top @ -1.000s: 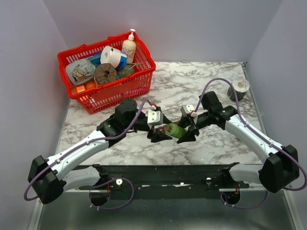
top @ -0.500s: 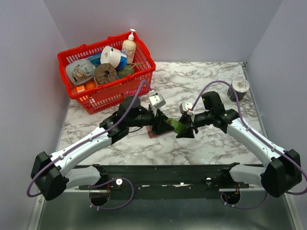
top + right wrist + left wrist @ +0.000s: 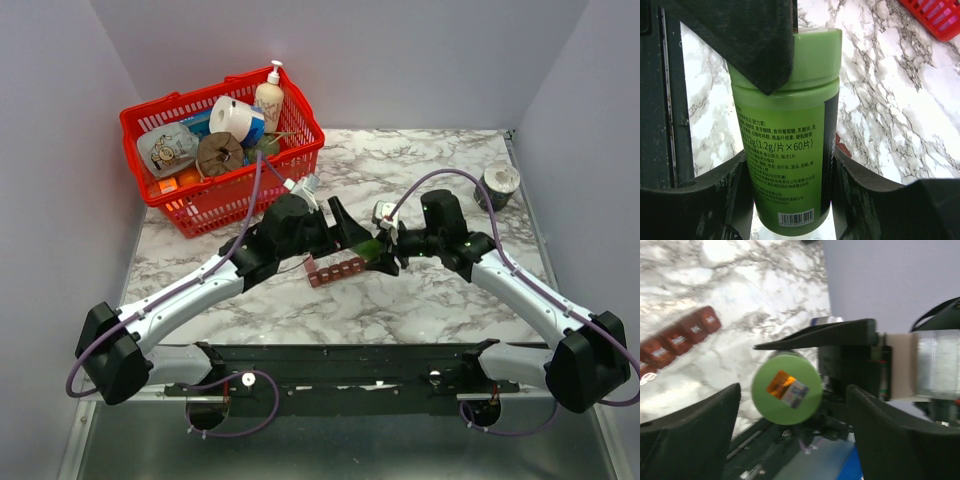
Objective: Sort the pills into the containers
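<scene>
Step judged: taking the cap off the green plastic pill bottle [image 3: 785, 125] so the pills can be reached.

The bottle is clamped round its labelled body by the right gripper [image 3: 787, 162]. It is held sideways, off the white-grey marbled surface [image 3: 430, 170], with the light-green screw cap [image 3: 815, 55] pointed at the left arm.

The left gripper [image 3: 793, 387] is open. Its fingers are set either side of the cap, and a gap is seen on both sides in the left wrist view. From the right wrist view one finger overlaps the cap rim; contact there cannot be told.

To be done well:
- The cap sits nearer one finger than the other, so it should be centred and its axis lined up with the wrist roll before closing.
- The fingers should be placed on the cap only, not on the bottle shoulder.
- A firm squeeze should be applied, then the twist. The right grip should be held hard, or the smooth body is likely to spin.
- The mouth should be tipped upward before the cap is freed, else pills could be spilled.

The dark red-brown plastic strip of small lidded compartments [image 3: 337, 270] lies flat mid-surface, toward the near edge, just beside the held bottle. Its left-end lid stands open; the others appear shut. No loose pills are seen.

Pose: both arms are stretched inward and meet over the middle of the surface. The left forearm is angled in from the near-left corner, past the front of the red mesh basket [image 3: 250, 185] at the far-left corner. The right arm is bent at the elbow, with the wrist turned toward the left arm.
</scene>
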### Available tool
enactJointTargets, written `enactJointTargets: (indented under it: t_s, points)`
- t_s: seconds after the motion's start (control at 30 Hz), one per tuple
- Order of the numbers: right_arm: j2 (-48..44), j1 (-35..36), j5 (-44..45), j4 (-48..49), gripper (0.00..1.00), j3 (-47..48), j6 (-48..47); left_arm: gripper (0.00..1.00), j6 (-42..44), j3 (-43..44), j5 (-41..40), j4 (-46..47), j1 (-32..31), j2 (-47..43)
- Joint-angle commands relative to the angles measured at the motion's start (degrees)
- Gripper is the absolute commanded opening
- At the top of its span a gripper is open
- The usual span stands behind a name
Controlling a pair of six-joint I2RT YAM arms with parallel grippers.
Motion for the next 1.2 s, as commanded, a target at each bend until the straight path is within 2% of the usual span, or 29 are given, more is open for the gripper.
enactJointTargets:
  t_s: [0.0,0.03,0.07,0.13,0.2,0.23,0.27,0.3,0.33,0.37,0.4,0.47,0.53,0.73,0.93,1.17]
  points:
    - [-1.6,-0.4,-4.3,1.5,0.01,-0.8,0.4,0.99,14.0,-1.0,6.1,7.0,-0.4,-5.3]
    - [-1.6,-0.4,-6.1,0.9,0.01,-0.7,-0.6,0.99,16.2,-3.0,6.8,8.6,-0.2,-6.9]
    - [-1.6,-0.4,-7.1,-0.3,0.01,-0.5,-0.9,0.99,23.7,-3.9,8.0,9.2,0.5,-8.4]
    - [-1.7,-0.5,-10.4,-1.5,0.01,-0.2,-2.8,0.99,30.8,-5.3,9.0,7.5,1.2,-13.0]
    - [-1.5,-0.5,-13.1,-4.1,0.02,0.6,-4.4,0.99,44.3,-6.9,12.5,5.9,2.0,-17.5]
    - [-1.3,-0.5,-16.5,-5.9,0.02,1.1,-8.0,0.99,48.6,-9.7,14.3,6.1,2.3,-19.2]
    - [-1.0,-0.5,-18.8,-9.7,0.02,1.5,-10.2,0.99,53.4,-11.9,21.8,6.5,2.4,-21.0]
    - [-0.7,-0.5,-21.4,-12.4,0.02,2.9,-12.9,0.99,66.2,-14.2,25.4,6.9,2.4,-24.4]
    - [0.5,-0.5,-25.9,-15.8,0.02,3.9,-20.7,0.99,71.4,-18.2,29.4,6.5,2.3,-25.8]
    - [1.4,-0.5,-27.7,-23.8,0.02,5.2,-25.0,0.99,76.8,-19.8,33.0,6.5,2.3,-26.8]
    - [2.2,-0.4,-28.8,-27.1,0.02,7.6,-28.7,0.99,81.3,-21.0,33.7,7.0,2.2,-27.6]
    - [5.4,-0.3,-29.7,-34.7,0.02,10.1,-35.7,0.99,83.7,-21.3,34.3,7.1,2.2,-26.5]
    - [6.5,-0.2,-29.9,-35.8,0.02,11.5,-36.2,0.99,84.5,-18.9,36.1,7.1,2.2,-23.2]
    - [6.2,1.4,-28.1,-30.9,0.02,9.9,-31.2,0.99,79.6,-18.7,36.6,18.7,0.9,-19.8]
    - [6.0,2.6,-25.9,-28.1,0.02,8.2,-28.7,0.98,76.7,-18.8,33.2,21.5,-0.2,-19.1]
    - [6.7,3.1,-25.9,-28.1,0.02,8.9,-28.2,0.89,74.4,-16.2,33.8,20.1,-1.5,-15.8]
